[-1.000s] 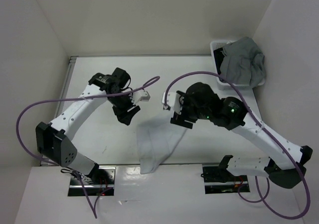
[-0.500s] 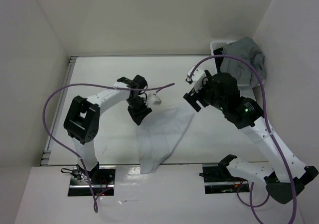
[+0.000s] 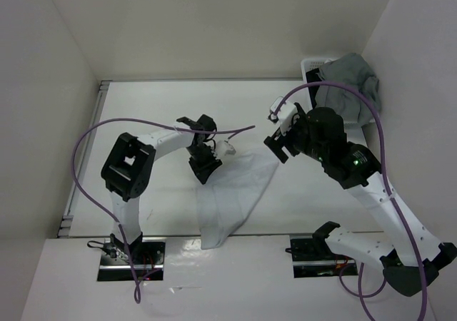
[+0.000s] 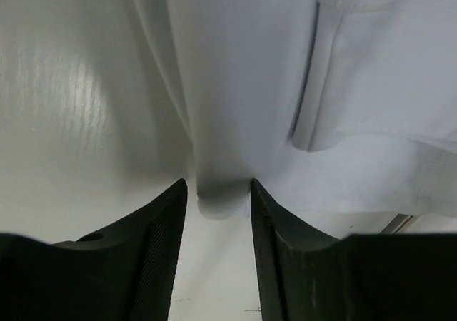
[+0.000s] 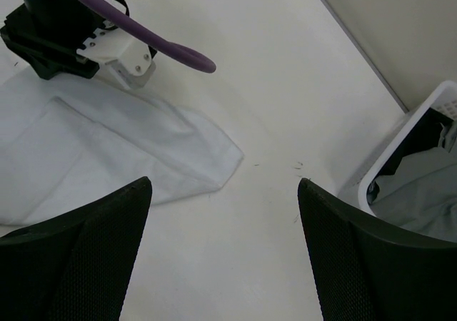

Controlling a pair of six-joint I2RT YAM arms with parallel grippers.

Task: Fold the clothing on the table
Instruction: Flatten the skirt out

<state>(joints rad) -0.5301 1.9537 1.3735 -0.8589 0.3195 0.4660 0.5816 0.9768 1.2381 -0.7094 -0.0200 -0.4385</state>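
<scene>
Left jaws now straddle a pucker of the clothing point(image 3: 235, 192), grip unclear; right jaws, withdrawn from it, gape empty.

Bright, even white light falls from above, and in the top view the desk point(image 3: 143, 107) nearly washes out against the pale walls. The arms throw only soft grey shadows on it, and glare shines along its near edge. The left wrist view is very close. The clothing point(image 4: 243, 64) looks soft, a broad sheen lies on the desk, and shadow pools in the fold between the sharp-edged black fingers point(image 4: 157, 264) of the left pincer point(image 4: 218, 185). The right pincer point(image 5: 225, 185) is also in focus, and the desk beyond is sharp.
</scene>
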